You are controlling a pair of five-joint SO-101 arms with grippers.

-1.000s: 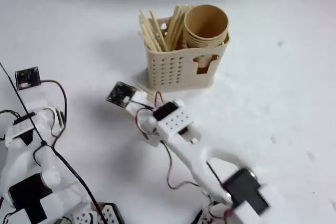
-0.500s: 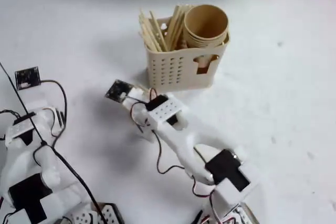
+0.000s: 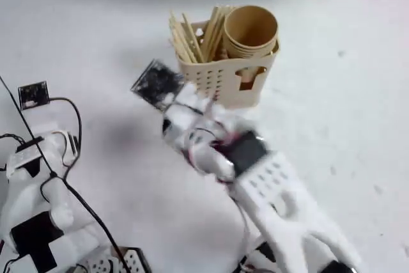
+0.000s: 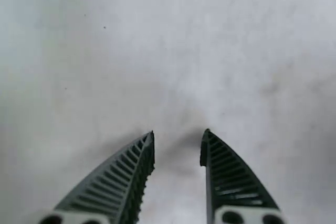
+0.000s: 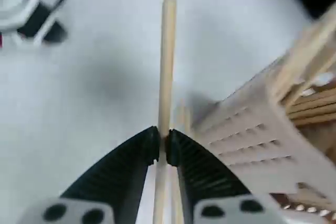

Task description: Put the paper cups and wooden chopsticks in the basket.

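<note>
Okay, your right pincer (image 5: 163, 148) is clamped on one chopstick (image 5: 168, 61), just beside the basket (image 3: 223, 81) near the surface's far edge. Cups (image 3: 251, 30) and other chopsticks (image 3: 185, 39) stand in it. Your left pincer (image 4: 177, 148) is narrowly open over the surface (image 4: 168, 35).

Cream basket (image 3: 223, 80) shows rows of punched dots across its front. Inside it sit tan paper cups (image 3: 250, 30) and pale wooden chopsticks (image 3: 192, 39). White table (image 3: 332, 94) under the basket. Beside it, the black ribbed right gripper (image 5: 163, 144) and a light-wood chopstick (image 5: 167, 61).
</note>
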